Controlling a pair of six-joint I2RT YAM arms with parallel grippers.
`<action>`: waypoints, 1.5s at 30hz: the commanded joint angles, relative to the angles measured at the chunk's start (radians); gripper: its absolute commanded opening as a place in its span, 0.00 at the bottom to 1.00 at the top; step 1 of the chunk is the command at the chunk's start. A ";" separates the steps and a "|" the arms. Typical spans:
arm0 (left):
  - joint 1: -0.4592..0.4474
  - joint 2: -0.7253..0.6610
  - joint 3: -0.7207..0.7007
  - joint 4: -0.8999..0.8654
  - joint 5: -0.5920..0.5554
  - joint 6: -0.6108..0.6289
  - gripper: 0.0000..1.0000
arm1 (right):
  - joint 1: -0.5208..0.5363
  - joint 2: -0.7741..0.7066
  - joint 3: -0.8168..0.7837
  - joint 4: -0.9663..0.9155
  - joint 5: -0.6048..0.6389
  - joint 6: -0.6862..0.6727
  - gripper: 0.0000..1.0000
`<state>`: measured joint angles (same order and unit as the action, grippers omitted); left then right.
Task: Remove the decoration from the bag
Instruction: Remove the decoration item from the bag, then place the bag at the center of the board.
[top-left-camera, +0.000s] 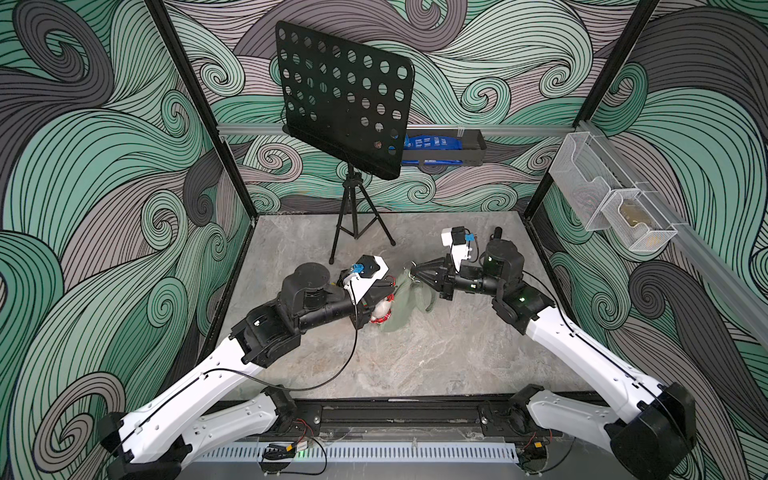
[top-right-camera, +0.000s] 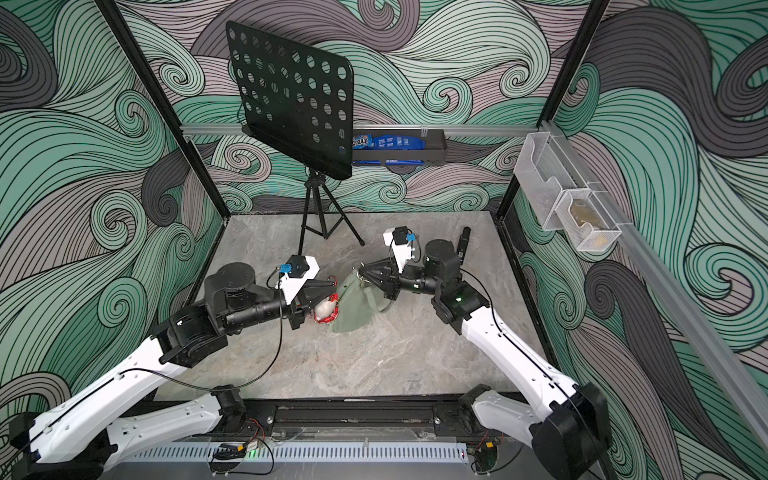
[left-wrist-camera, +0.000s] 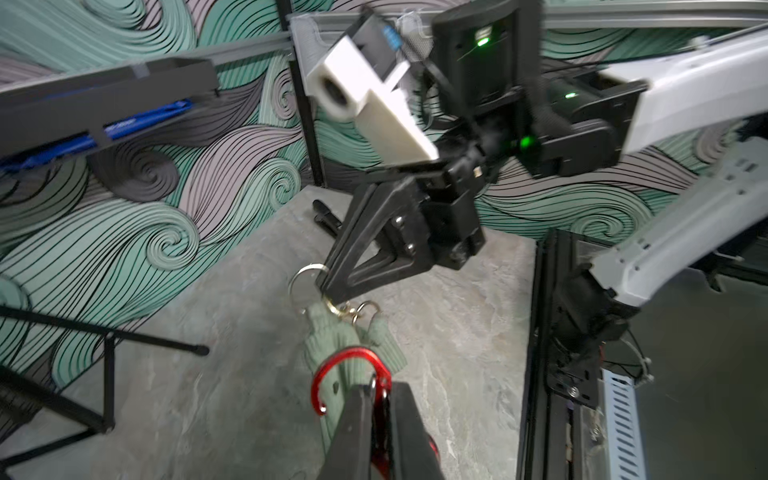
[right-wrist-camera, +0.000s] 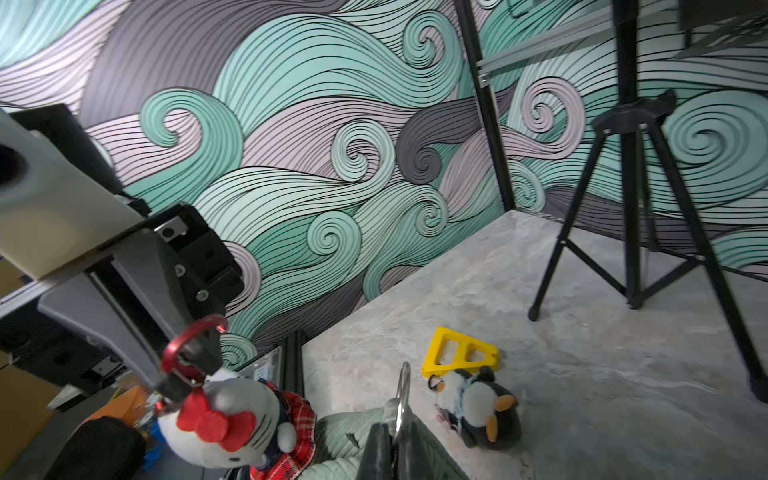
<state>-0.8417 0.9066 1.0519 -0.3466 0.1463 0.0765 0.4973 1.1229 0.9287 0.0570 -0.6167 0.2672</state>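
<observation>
Above the table's (top-left-camera: 415, 353) middle, we see left gripper (left-wrist-camera: 379, 388) clamping the carabiner (left-wrist-camera: 351, 353), right gripper (left-wrist-camera: 331, 291) clamping the ring (right-wrist-camera: 402, 386) of the bag (left-wrist-camera: 353, 338).

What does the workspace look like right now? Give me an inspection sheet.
Surface: grey marbled tabletop.
Job's things: bag hanging from right arm; white cat plush on red carabiner clear of its cloth.
Clutter: penguin plush, yellow frame on the tabletop.
End effectors: left end effector shut on carabiner; right end effector shut on silver ring.
Cables: black cable loops off left arm.
Surroundings: music stand at rear, tray of blue packets, clear wall bins.
</observation>
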 joint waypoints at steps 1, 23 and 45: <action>0.005 0.004 -0.045 0.075 -0.189 -0.121 0.07 | -0.018 -0.035 0.024 -0.033 0.204 -0.026 0.00; 0.063 0.064 -0.290 0.213 -0.304 -0.277 0.21 | -0.062 0.003 0.012 -0.074 0.265 0.000 0.00; 0.092 0.053 -0.333 0.252 -0.235 -0.287 0.03 | -0.063 0.020 0.010 -0.076 0.254 0.008 0.00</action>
<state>-0.7570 0.9668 0.7216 -0.1226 -0.1097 -0.2104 0.4377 1.1465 0.9287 -0.0418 -0.3492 0.2726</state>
